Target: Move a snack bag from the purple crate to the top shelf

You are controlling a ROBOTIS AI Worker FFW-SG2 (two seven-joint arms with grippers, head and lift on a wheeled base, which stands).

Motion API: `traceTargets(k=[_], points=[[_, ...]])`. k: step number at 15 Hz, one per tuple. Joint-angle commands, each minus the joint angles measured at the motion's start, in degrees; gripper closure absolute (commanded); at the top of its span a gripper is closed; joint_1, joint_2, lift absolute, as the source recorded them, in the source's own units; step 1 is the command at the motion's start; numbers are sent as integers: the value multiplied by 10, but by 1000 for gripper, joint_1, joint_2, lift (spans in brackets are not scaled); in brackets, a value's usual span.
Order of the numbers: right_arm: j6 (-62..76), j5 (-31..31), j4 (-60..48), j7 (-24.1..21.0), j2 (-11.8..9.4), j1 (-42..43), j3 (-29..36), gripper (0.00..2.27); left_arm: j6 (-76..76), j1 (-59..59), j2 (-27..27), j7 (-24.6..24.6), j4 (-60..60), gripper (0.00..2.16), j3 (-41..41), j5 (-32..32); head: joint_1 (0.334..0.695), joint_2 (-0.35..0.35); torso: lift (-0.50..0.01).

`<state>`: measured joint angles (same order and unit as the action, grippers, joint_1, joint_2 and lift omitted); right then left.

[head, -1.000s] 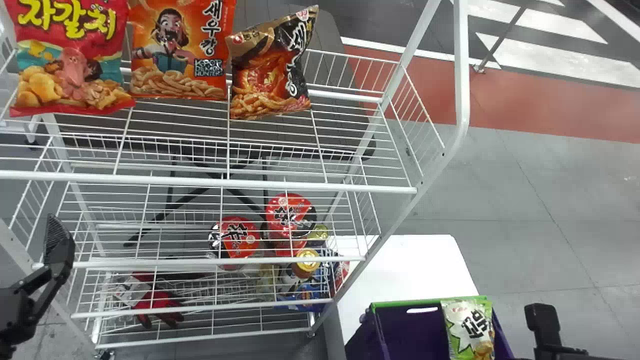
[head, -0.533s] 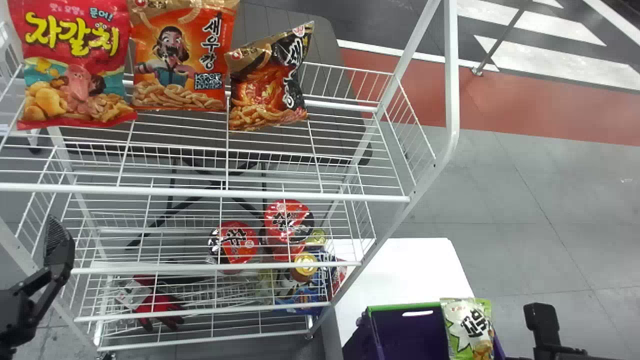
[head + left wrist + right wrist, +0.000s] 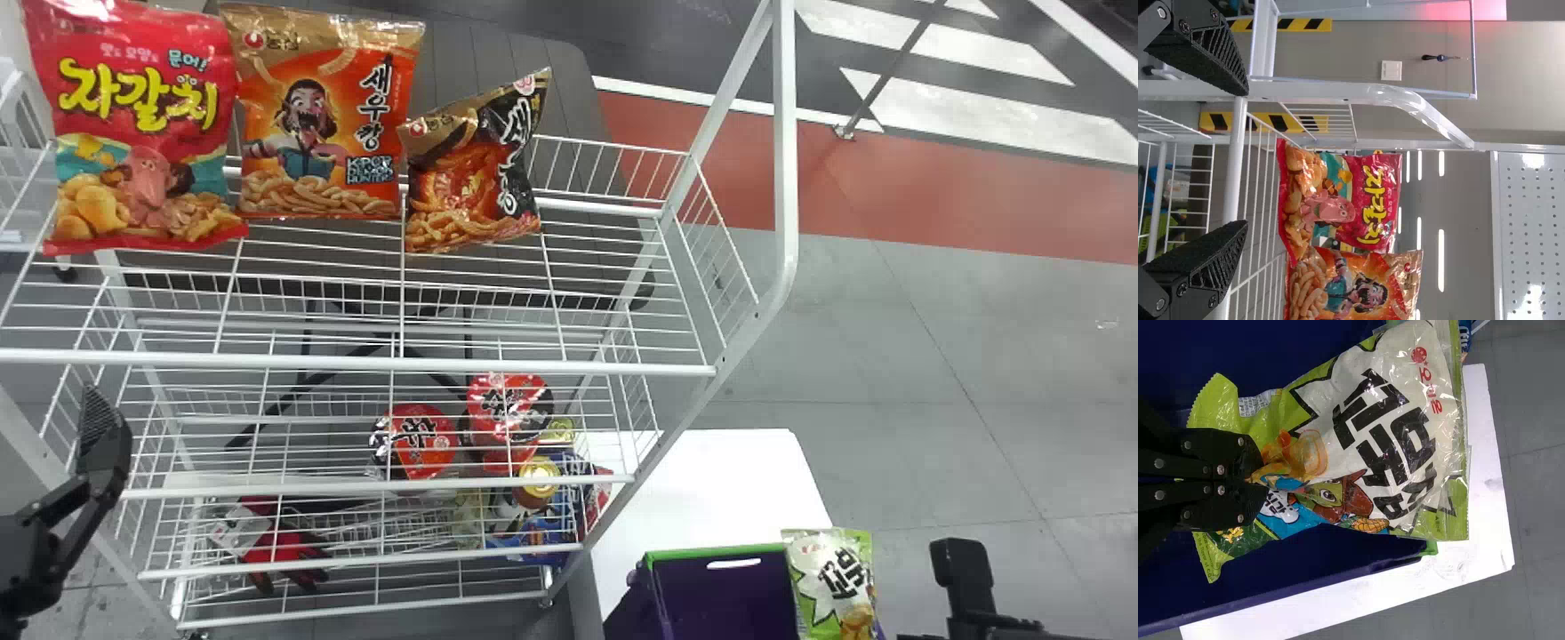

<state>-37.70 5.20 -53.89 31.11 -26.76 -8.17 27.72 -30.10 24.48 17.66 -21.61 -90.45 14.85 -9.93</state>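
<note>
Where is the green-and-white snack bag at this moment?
At the head view's lower right, the snack bag is pinched by the right gripper at the right side of the purple crate.

The top shelf (image 3: 533, 366) has room at three o'clock, before the side rails (image 3: 727, 236); bags (image 3: 311, 124) block eleven.

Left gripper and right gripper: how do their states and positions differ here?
The left gripper is open and empty; the right gripper is shut on the green bag.
The left gripper is by the white rack; the right gripper is at the purple crate.
Both are black, with two fingers.
</note>
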Motion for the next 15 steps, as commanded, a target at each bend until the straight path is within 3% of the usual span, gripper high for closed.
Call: traceTargets(k=[1, 15], points=[[6, 2, 0, 0, 0, 0, 0, 2111, 0, 0, -1, 1, 2, 130, 0, 0, 695, -350, -29], [24, 0, 6, 0, 3, 1, -5, 2111, 0, -1, -3, 1, 4, 130, 0, 0, 695, -350, 10]])
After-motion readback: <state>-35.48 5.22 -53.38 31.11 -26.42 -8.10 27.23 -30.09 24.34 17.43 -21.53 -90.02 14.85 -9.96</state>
